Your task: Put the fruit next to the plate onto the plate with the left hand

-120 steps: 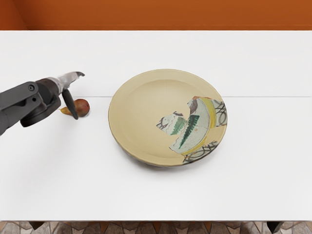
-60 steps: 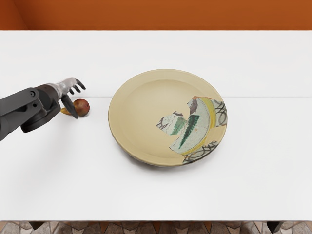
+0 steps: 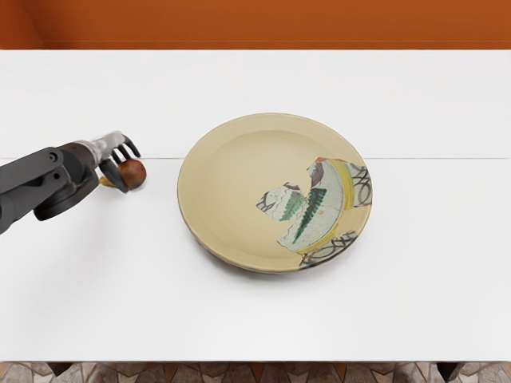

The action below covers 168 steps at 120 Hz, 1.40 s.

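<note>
The left hand [image 3: 114, 157] is positioned to the left of the wide cream-coloured ceramic plate [image 3: 231, 179], well apart from its rim. The dark grey left arm [image 3: 40, 182] enters on the far side of the hand from the plate. The hand is closed about the small round reddish-brown fruit [image 3: 134, 172]: the dark fingers [image 3: 126, 148] curl over its top and the thumb crosses its side facing away from the plate. The fruit sits on the white worktop [image 3: 239, 319], left of the plate and clear of the rim. The plate's right half carries a painted green, yellow and black pattern.
</note>
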Each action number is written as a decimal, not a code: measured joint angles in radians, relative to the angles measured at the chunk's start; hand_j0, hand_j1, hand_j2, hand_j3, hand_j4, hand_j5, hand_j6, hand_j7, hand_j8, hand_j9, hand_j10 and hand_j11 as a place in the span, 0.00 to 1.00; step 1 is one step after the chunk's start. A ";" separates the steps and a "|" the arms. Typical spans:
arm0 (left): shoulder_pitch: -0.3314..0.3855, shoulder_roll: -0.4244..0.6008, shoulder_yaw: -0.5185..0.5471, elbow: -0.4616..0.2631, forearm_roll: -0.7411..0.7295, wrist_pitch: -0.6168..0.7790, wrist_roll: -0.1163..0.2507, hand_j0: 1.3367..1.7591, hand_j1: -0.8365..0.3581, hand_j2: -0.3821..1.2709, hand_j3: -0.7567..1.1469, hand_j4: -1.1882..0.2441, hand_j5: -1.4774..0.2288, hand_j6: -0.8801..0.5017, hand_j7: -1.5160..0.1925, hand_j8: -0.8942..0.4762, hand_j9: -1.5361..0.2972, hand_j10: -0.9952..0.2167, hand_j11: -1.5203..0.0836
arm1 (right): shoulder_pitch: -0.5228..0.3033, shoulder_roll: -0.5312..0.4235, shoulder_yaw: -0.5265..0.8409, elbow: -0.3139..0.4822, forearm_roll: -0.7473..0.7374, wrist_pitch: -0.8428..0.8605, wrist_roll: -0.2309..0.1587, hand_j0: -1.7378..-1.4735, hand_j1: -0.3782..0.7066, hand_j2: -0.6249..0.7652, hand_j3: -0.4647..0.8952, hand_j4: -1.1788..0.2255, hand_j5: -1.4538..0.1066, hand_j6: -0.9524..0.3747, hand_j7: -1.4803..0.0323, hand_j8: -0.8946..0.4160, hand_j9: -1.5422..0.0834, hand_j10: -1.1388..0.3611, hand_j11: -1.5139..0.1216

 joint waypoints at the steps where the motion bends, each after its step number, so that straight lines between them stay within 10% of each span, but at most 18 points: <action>1: 0.000 0.000 0.000 0.000 0.000 0.000 0.000 0.76 0.54 0.30 0.40 0.51 0.51 0.30 0.53 0.31 0.51 0.44 0.57 | 0.000 0.000 0.000 0.000 0.000 0.000 0.000 0.30 0.03 0.45 0.34 0.84 0.93 0.72 0.98 0.68 0.95 0.76 0.93; 97: 0.007 -0.001 -0.002 0.013 -0.008 0.000 0.000 0.75 0.44 0.42 0.40 0.44 0.39 0.28 0.41 0.25 0.39 0.32 0.43 | 0.000 0.000 0.000 0.000 0.000 0.000 0.000 0.30 0.03 0.45 0.34 0.84 0.93 0.72 0.98 0.68 0.95 0.76 0.93; 168: -0.152 0.134 -0.076 0.038 -0.614 -0.147 0.001 0.76 0.47 0.40 0.40 0.44 0.39 0.27 0.42 0.22 0.40 0.31 0.44 | 0.000 0.000 0.000 0.000 0.000 0.000 0.000 0.30 0.03 0.45 0.34 0.84 0.93 0.72 0.98 0.68 0.95 0.76 0.93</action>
